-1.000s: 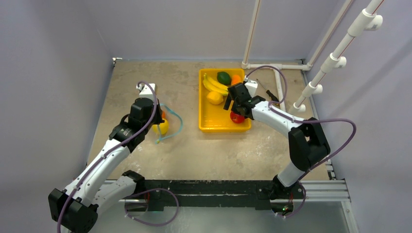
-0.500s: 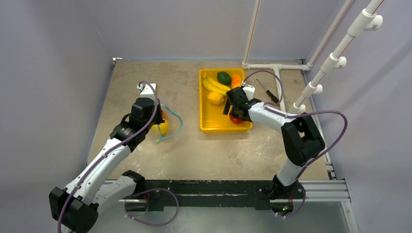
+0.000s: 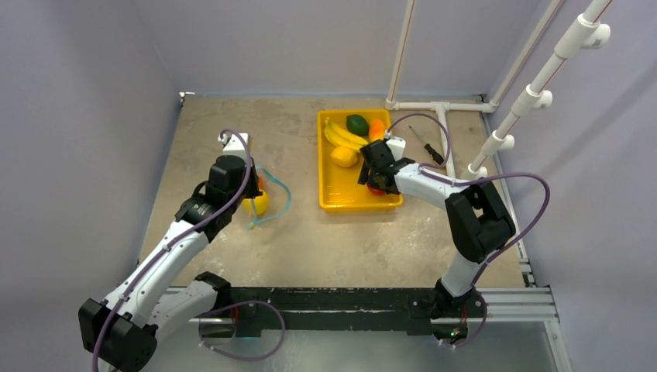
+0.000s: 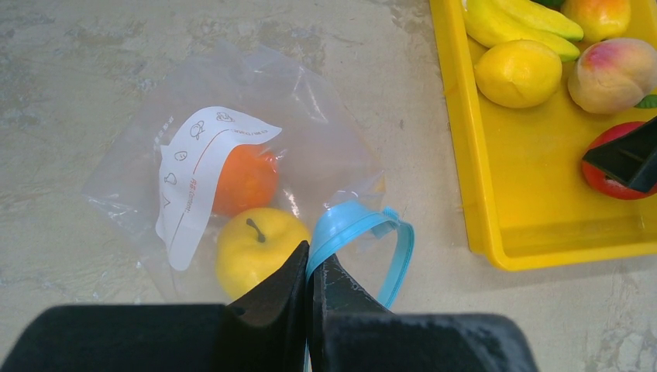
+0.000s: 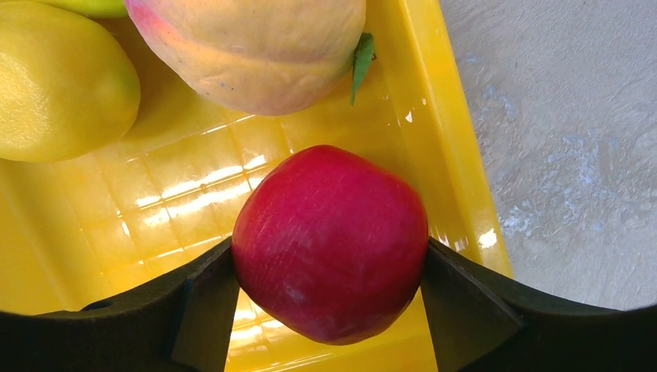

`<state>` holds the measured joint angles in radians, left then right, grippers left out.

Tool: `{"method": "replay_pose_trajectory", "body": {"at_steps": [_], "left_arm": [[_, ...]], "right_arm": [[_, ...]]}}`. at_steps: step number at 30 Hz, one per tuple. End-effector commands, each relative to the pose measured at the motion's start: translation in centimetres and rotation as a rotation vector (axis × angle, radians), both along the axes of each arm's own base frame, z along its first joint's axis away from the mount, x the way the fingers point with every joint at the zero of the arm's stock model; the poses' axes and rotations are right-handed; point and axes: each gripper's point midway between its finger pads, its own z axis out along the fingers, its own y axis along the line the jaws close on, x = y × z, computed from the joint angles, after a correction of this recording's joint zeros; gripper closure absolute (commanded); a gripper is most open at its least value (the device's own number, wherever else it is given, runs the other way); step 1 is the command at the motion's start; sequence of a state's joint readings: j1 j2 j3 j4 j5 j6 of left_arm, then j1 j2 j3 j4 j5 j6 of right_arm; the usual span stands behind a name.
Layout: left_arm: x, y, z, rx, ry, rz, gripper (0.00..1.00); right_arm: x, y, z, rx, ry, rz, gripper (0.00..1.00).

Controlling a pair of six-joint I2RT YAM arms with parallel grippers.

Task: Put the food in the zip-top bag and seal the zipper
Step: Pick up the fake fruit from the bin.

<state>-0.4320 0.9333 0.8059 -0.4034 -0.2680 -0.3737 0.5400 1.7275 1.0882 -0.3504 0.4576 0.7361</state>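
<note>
Bearing the zip-top bag (image 4: pixel 232 167), a mottled tabletop (image 3: pixel 310 232) meets lilac walls (image 3: pixel 294 46).

1. Top external: looks steeply down from high above and behind the arm bases, facing the far wall; far enough to take in the whole table (image 3: pixel 310 232).
2. Left wrist: looks down from close above the zip-top bag (image 4: pixel 139 178) on the left, with the left gripper (image 4: pixel 314 262) at the bottom edge; catches the near left part of the yellow tray (image 4: pixel 542 225).
3. Right wrist: looks down from very close into the tray's near right corner, onto the red apple (image 5: pixel 329 244).
4. Share the tray, apple, lemon (image 4: pixel 517 74) and peach (image 4: pixel 612 74) between both wrist views; both patches lie within the top view.
</note>
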Motion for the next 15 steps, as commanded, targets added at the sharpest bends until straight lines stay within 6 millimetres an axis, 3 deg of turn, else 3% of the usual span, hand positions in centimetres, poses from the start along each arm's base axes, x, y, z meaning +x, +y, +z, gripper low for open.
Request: {"method": "replay_pose_trajectory", "body": {"at_steps": [1, 5, 9, 15], "left_arm": [[0.7, -0.1, 1.7, -0.015, -0.058, -0.002, 1.00], [0.7, 0.0, 1.6, -0.014, -0.057, -0.001, 1.00], [0.7, 0.0, 1.7, -0.016, -0.060, -0.001, 1.00], [0.7, -0.1, 1.8, -0.021, -0.060, -0.005, 1.00]], "right_arm": [[1.6, 0.0, 2.4, 0.009, -0.078, -0.013, 0.40], [2.1, 0.2, 4.2, 0.018, -0.117, -0.004, 0.47], [2.7, 0.7, 7.6, 0.050, -0.184, 0.017, 0.56], [2.7, 2.5, 11.7, 0.126, -0.258, 0.101, 0.61]]}}
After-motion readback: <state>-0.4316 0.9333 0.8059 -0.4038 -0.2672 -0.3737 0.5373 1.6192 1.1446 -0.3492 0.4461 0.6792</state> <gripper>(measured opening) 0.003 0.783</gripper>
